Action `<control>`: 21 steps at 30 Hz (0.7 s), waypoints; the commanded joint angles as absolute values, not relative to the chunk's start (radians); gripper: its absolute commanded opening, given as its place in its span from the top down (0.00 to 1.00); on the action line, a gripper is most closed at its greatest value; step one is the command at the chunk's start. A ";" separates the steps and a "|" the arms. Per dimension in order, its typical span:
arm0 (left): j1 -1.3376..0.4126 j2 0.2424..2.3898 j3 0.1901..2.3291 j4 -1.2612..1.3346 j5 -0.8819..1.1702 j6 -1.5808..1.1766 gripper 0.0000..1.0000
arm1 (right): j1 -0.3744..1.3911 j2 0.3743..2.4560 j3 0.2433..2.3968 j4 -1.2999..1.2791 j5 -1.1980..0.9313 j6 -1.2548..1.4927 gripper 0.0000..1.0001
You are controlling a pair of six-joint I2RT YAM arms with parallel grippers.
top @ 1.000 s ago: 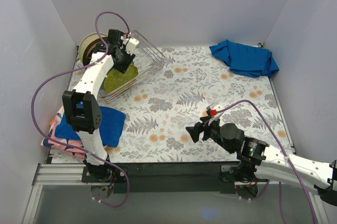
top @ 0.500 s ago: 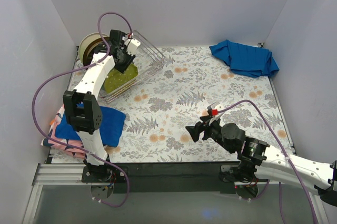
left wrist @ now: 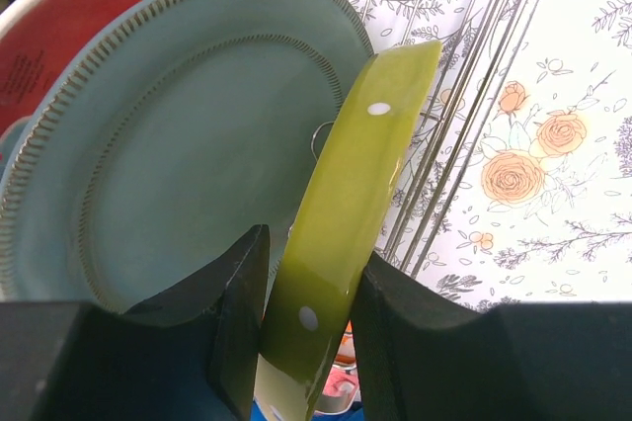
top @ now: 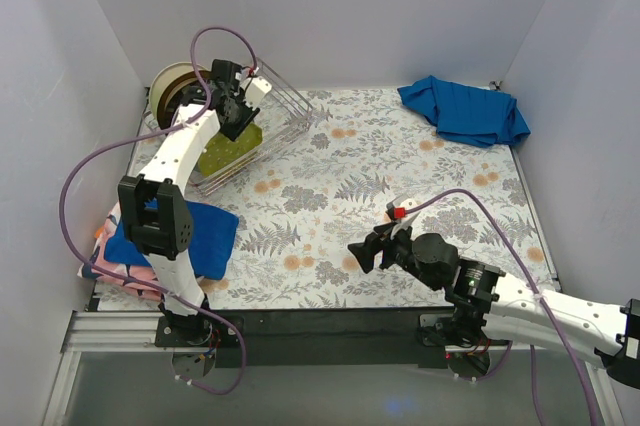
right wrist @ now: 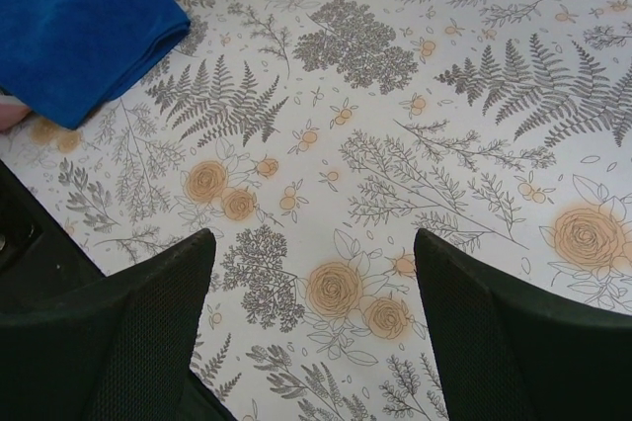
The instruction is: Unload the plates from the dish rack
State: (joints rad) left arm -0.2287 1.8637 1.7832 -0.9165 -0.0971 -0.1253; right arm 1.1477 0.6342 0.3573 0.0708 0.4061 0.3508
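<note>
The silver wire dish rack (top: pixel 285 111) stands at the table's far left and shows as thin wires in the left wrist view (left wrist: pixel 474 115). My left gripper (top: pixel 236 114) (left wrist: pixel 308 327) is shut on the rim of the lime-green dotted plate (top: pixel 226 150) (left wrist: pixel 365 194), which stands on edge in the rack. Behind it stand a grey-teal plate (left wrist: pixel 188 154) and a red one (left wrist: pixel 89 26). A cream plate (top: pixel 172 81) shows at the back of the rack. My right gripper (top: pixel 365 251) (right wrist: pixel 311 317) is open and empty above the flowered tablecloth.
A blue cloth (top: pixel 465 111) lies at the far right corner. Another blue cloth (top: pixel 200 236) (right wrist: pixel 74 26) lies on a pink and orange stack at the near left. The enclosure walls are close behind the rack.
My left gripper has turned slightly with the green plate. My right gripper has drifted a little to the left and nearer.
</note>
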 commanded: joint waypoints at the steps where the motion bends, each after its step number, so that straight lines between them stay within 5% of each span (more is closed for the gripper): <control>1: -0.256 1.718 1.688 -0.805 -0.051 -0.100 0.72 | 1.154 0.637 0.371 0.123 0.382 0.380 0.14; 16: -0.271 1.583 1.437 -0.670 -0.008 0.162 0.63 | 1.154 0.646 0.385 0.114 0.414 0.374 0.14; 21: -0.281 1.597 1.431 -0.670 -0.057 0.192 0.71 | 1.154 0.649 0.377 0.113 0.433 0.373 0.14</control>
State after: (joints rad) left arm -0.2451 1.6524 1.4464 -0.6392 -0.0799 0.1654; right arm 1.1477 0.6518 0.3515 0.0746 0.3985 0.3752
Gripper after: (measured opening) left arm 0.329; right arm 0.860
